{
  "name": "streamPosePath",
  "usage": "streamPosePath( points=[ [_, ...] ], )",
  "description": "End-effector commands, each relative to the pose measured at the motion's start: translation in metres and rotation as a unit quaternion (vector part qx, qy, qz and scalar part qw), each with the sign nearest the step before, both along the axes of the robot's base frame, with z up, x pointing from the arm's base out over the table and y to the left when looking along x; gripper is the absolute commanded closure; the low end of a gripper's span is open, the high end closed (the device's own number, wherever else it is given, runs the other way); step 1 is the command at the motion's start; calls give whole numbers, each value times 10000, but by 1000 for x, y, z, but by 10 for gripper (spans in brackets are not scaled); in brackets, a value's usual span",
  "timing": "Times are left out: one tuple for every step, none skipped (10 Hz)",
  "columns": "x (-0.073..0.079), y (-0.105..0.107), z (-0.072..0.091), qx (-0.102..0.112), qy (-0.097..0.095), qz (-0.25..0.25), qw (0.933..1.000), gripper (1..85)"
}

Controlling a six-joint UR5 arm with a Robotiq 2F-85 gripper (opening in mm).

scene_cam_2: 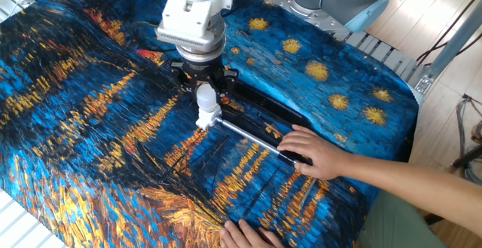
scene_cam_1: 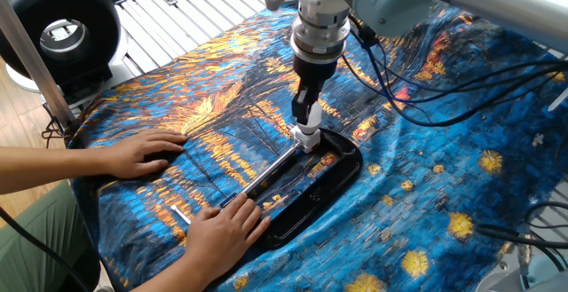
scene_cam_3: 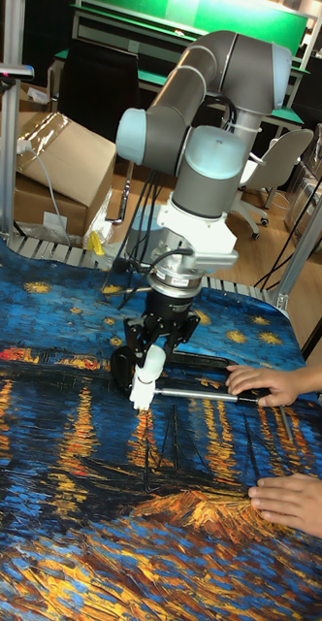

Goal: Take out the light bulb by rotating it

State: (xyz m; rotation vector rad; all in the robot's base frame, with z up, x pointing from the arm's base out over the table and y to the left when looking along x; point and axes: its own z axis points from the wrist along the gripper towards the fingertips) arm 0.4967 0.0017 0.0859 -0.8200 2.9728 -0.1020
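Clearly, the light bulb (scene_cam_2: 204, 97) stood upright in its white socket (scene_cam_2: 206, 117) at the end of a metal rod (scene_cam_2: 245, 133), over one end of a black tray (scene_cam_1: 333, 169) on the tabletop's painted cloth (scene_cam_1: 444, 177). Your tool (scene_cam_2: 203, 91) came straight down over it, the fingers (scene_cam_3: 132, 357) closed on either side of the round globe, so it looked gripped rather than merely bracketed.

You could judge the bulb to be light, smooth and breakable: frosted glass or thin plastic that would slip under a weak pinch and crack under a hard one. The globe's widest part was the sensible place to hold it, squarely across the middle, since the narrow neck sat too close to the socket to reach.

A person's hand (scene_cam_2: 310, 151) pressed the rod down near the tray's edge, and a second hand (scene_cam_1: 142, 154) lay flat on the cloth further off. You would have relied on that hold to keep the socket from turning with the bulb.
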Motion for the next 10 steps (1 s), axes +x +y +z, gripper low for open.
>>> streamPosePath(
  points=[
    [-1,0,0,-8,33,665,9978,847],
    [-2,-2,1,-76,64,869,9962,847],
    [-2,0,3,-89,73,1036,9945,847],
    [-1,2,4,-102,67,1189,9928,847],
    [2,5,3,-107,29,1365,9906,847],
    [5,7,1,-133,-28,1557,9877,847],
    [9,8,0,-158,-79,1725,9849,847],
    [13,10,-1,-173,-134,1847,9826,847],
    [16,12,-1,-219,-205,1992,9795,847],
    [16,13,1,-281,-245,2047,9781,847]
  ],
)
